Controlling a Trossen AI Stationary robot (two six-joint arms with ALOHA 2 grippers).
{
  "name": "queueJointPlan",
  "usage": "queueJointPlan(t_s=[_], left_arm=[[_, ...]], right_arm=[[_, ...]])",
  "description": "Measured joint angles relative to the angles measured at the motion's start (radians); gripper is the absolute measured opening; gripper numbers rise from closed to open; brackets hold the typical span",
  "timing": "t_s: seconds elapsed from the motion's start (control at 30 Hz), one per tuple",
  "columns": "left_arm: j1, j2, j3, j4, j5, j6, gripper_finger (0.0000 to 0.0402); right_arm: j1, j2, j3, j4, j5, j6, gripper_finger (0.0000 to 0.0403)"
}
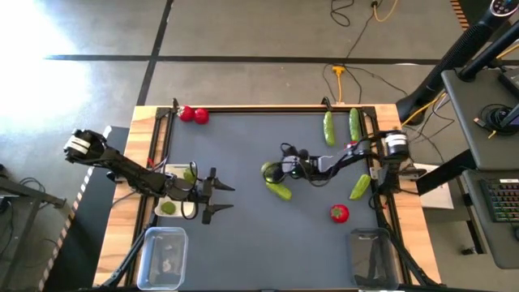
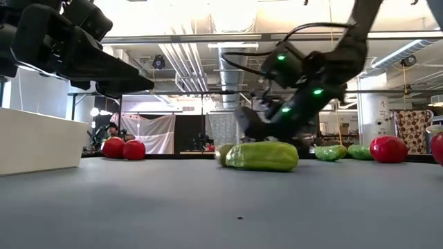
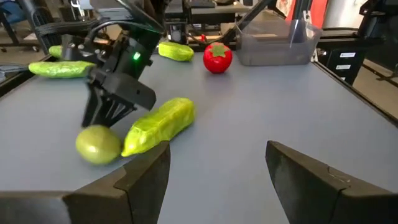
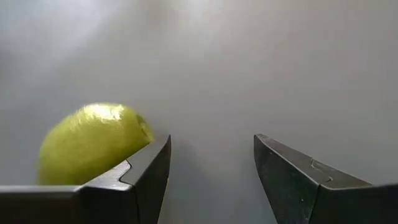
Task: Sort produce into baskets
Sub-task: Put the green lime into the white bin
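- At centre frame, the right gripper (image 1: 272,172) hangs released beside the lime (image 1: 268,170), outside its fingers.
- Next move, I judge: shift sideways to straddle it, then clench.
- Left gripper (image 1: 220,199) waits released.

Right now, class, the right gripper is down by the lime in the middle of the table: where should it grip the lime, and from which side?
Grip the lime across its widest middle, coming from above. It is round, so a hold off the middle could slip. The right gripper is open but beside it, one finger against it, so shift over first. Keep off the cucumber alongside.
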Motion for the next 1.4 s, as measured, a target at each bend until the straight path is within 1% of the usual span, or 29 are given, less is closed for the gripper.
queueJointPlan(t_s=[0.07, 0.17, 0.23, 0.3, 0.4, 0.53, 0.67, 0.8, 0.9, 1.0, 1.1, 1.17, 1.23, 1.33, 1.4], left_arm=[[0.0, 0.0, 0.0, -0.002, 0.0, -0.014, 0.0246], [0.0, 0.0, 0.0, 0.0, -0.008, -0.016, 0.0246], [0.0, 0.0, 0.0, 0.0, -0.04, -0.027, 0.0246], [0.0, 0.0, 0.0, 0.0, -0.112, -0.046, 0.0246], [0.002, 0.0, 0.0, 0.001, -0.212, -0.086, 0.0246], [0.005, 0.001, 0.0, 0.006, -0.227, -0.067, 0.0246], [0.03, 0.027, 0.003, 0.004, -0.227, -0.009, 0.0247], [0.114, 0.082, 0.037, -0.001, -0.174, -0.004, 0.0252], [0.197, 0.145, 0.091, -0.036, -0.151, 0.084, 0.0257], [0.268, 0.219, 0.163, -0.101, -0.15, 0.153, 0.0258], [0.316, 0.302, 0.25, -0.118, -0.151, 0.153, 0.0258], [0.334, 0.346, 0.323, -0.172, -0.149, 0.156, 0.0258], [0.344, 0.383, 0.389, -0.248, -0.1, 0.19, 0.0259], [0.348, 0.421, 0.458, -0.346, 0.038, 0.228, 0.0259], [0.348, 0.425, 0.484, -0.372, 0.12, 0.241, 0.0259]], right_arm=[[-0.002, 0.053, 0.058, 0.037, -0.047, -0.028, 0.0219], [0.0, 0.103, 0.147, 0.005, -0.093, -0.104, 0.0219], [0.002, 0.116, 0.203, -0.051, -0.12, -0.142, 0.0219], [0.004, 0.11, 0.252, -0.142, -0.134, -0.172, 0.0219], [0.013, 0.08, 0.317, -0.3, -0.112, -0.223, 0.0219], [0.044, 0.05, 0.369, -0.461, -0.028, -0.27, 0.0219], [0.099, 0.017, 0.378, -0.541, -0.022, -0.299, 0.0219], [0.158, -0.033, 0.372, -0.577, -0.014, -0.296, 0.0219], [0.195, -0.063, 0.371, -0.586, 0.013, -0.296, 0.0219], [0.226, -0.079, 0.371, -0.592, 0.035, -0.282, 0.0219], [0.247, -0.075, 0.371, -0.596, 0.037, -0.258, 0.0219], [0.258, -0.069, 0.371, -0.593, 0.036, -0.243, 0.0219], [0.27, -0.068, 0.37, -0.597, 0.036, -0.223, 0.0219], [0.294, -0.071, 0.37, -0.612, 0.037, -0.191, 0.0219], [0.316, -0.076, 0.371, -0.633, 0.037, -0.178, 0.0219]])
